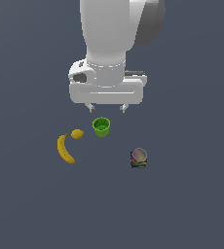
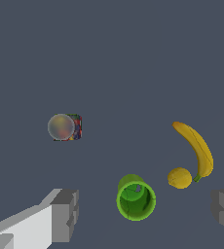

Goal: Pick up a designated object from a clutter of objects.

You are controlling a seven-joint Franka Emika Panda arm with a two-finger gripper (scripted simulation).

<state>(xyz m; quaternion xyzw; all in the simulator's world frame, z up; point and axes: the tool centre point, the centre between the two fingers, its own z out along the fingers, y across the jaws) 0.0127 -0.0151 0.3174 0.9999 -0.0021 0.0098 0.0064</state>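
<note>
The small round yellow lemon lies on the grey floor between the banana and the green cup. It also shows in the wrist view, next to the banana and the cup. A dark can with a silvery top stands apart at the exterior view's right, also in the wrist view. My gripper hangs open and empty above the cup, well above the floor; in the wrist view its fingers stand wide apart.
The four objects lie loosely spread on a flat dark grey surface. The banana's stem end almost touches the lemon. The arm's white body rises above the gripper.
</note>
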